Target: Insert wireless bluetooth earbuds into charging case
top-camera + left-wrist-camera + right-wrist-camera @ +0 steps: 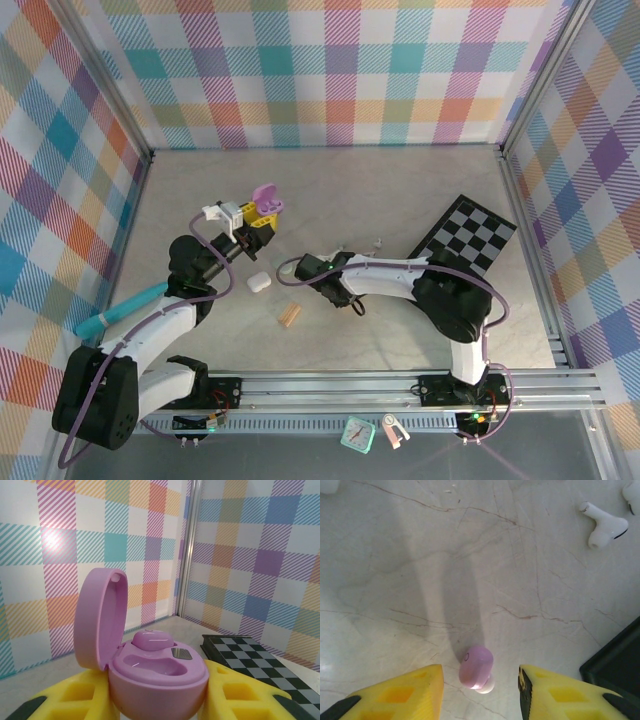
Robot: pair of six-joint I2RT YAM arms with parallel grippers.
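Bottom of case [159,672] clamped by left gripper [259,215] cropped; right gripper [480,680] spread around earbud [475,666].

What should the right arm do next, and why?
Probably lower and close the right fingers on the purple earbud, which lies on the table between them, not yet gripped. The left fingers hold the open purple charging case, with one earbud seated and the other slot empty.
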